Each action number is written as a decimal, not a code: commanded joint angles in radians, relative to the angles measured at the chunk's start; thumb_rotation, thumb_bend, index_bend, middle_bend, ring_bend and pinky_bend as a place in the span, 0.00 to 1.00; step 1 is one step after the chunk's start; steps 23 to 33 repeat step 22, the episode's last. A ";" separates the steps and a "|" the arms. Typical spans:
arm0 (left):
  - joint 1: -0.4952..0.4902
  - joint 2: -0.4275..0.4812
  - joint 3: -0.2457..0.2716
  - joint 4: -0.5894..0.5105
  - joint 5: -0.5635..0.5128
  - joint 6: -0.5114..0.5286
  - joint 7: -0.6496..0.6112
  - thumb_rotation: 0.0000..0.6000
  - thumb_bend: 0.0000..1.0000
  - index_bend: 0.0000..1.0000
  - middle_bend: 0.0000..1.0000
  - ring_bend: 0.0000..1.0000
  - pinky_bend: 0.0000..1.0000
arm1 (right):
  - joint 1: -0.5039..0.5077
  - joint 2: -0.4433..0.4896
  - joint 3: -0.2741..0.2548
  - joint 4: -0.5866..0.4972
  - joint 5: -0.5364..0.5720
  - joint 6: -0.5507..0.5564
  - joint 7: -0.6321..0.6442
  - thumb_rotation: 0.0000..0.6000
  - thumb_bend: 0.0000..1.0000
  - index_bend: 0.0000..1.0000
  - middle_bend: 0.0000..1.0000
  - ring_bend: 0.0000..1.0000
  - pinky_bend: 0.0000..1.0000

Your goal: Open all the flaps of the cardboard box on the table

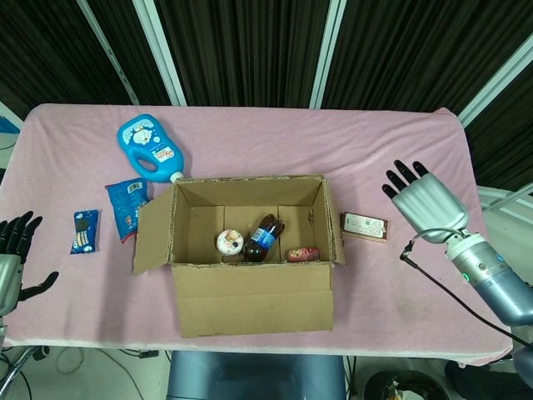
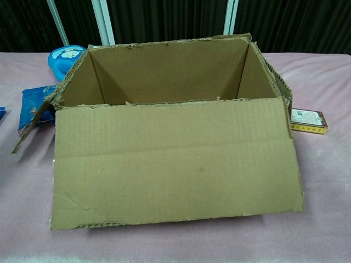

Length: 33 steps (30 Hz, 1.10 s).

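Note:
The cardboard box (image 1: pixel 250 250) stands mid-table with its top open. Its front flap (image 1: pixel 254 300) hangs down toward me, and fills the chest view as front flap (image 2: pixel 175 161). The left flap (image 1: pixel 151 233) sticks out sideways. The right flap (image 1: pixel 337 223) lies folded down against the box's right side. Inside lie a cola bottle (image 1: pixel 263 236), a round pastry (image 1: pixel 229 242) and a pink item (image 1: pixel 301 252). My right hand (image 1: pixel 425 202) hovers right of the box, fingers spread, holding nothing. My left hand (image 1: pixel 12 250) stays at the table's left edge, fingers apart and empty.
A blue bottle (image 1: pixel 151 150) lies behind the box's left corner. A blue snack packet (image 1: pixel 127 207) and a small cookie pack (image 1: pixel 83 231) lie to the left. A flat brown carton (image 1: pixel 365 226) sits between the box and my right hand.

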 commanded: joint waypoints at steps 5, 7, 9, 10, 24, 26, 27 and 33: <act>0.002 -0.003 -0.002 0.008 0.005 0.011 0.024 1.00 0.15 0.00 0.00 0.00 0.00 | -0.225 -0.162 -0.059 -0.031 0.018 0.289 0.062 1.00 0.39 0.02 0.06 0.03 0.23; 0.003 -0.006 -0.003 0.012 0.009 0.018 0.029 1.00 0.14 0.00 0.00 0.00 0.00 | -0.277 -0.205 -0.075 -0.030 0.010 0.351 0.085 1.00 0.33 0.00 0.01 0.00 0.23; 0.003 -0.009 -0.004 0.017 0.014 0.026 0.032 1.00 0.13 0.00 0.00 0.00 0.00 | -0.316 -0.236 -0.090 -0.026 0.004 0.392 0.105 1.00 0.29 0.00 0.00 0.00 0.22; 0.004 -0.010 -0.005 0.021 0.016 0.031 0.036 1.00 0.13 0.00 0.00 0.00 0.00 | -0.337 -0.250 -0.100 -0.024 0.001 0.411 0.118 1.00 0.28 0.00 0.00 0.00 0.22; 0.005 -0.033 -0.008 0.048 0.016 0.040 0.075 1.00 0.12 0.00 0.00 0.00 0.00 | -0.559 -0.425 -0.212 0.184 -0.155 0.632 0.276 0.91 0.26 0.00 0.00 0.00 0.22; 0.005 -0.033 -0.008 0.048 0.016 0.040 0.075 1.00 0.12 0.00 0.00 0.00 0.00 | -0.559 -0.425 -0.212 0.184 -0.155 0.632 0.276 0.91 0.26 0.00 0.00 0.00 0.22; 0.005 -0.033 -0.008 0.048 0.016 0.040 0.075 1.00 0.12 0.00 0.00 0.00 0.00 | -0.559 -0.425 -0.212 0.184 -0.155 0.632 0.276 0.91 0.26 0.00 0.00 0.00 0.22; 0.005 -0.033 -0.008 0.048 0.016 0.040 0.075 1.00 0.12 0.00 0.00 0.00 0.00 | -0.559 -0.425 -0.212 0.184 -0.155 0.632 0.276 0.91 0.26 0.00 0.00 0.00 0.22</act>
